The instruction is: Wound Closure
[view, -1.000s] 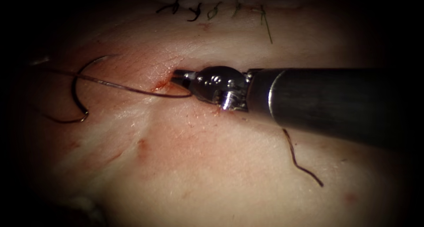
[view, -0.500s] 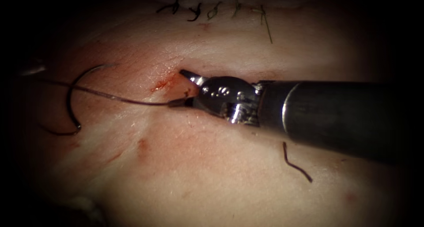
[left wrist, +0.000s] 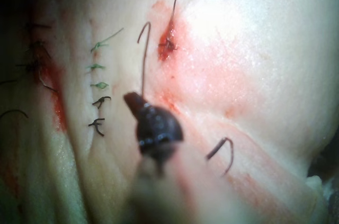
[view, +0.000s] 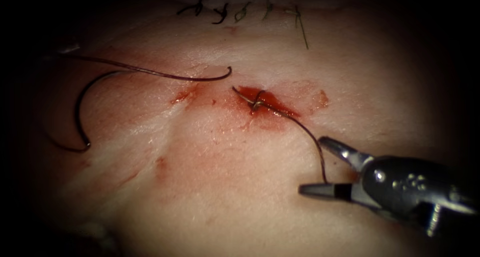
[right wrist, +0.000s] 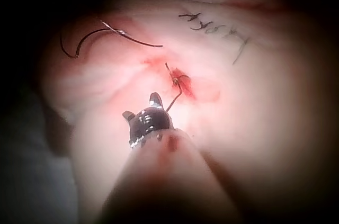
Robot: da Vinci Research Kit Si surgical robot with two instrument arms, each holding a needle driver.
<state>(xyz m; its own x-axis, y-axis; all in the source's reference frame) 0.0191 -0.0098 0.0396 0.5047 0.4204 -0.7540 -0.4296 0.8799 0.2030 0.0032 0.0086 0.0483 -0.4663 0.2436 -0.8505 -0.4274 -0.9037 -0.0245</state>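
Shiny steel right hand (view: pixel 320 167) with tapered, dark-banded jaws.

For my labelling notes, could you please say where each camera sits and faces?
Endoscope: above and in front, facing the pale pork tissue and its red-stained cut; from the right comes the right arm's steel tool, open, empty.
Left wrist: on the left arm, looking down its shaft at the left arm's tool, shut on dark thread.
Right wrist: on the right arm, looking down its shaft at that tool.
Shared: all show the cut and the curved dark needle, unheld, on the tissue left of it.
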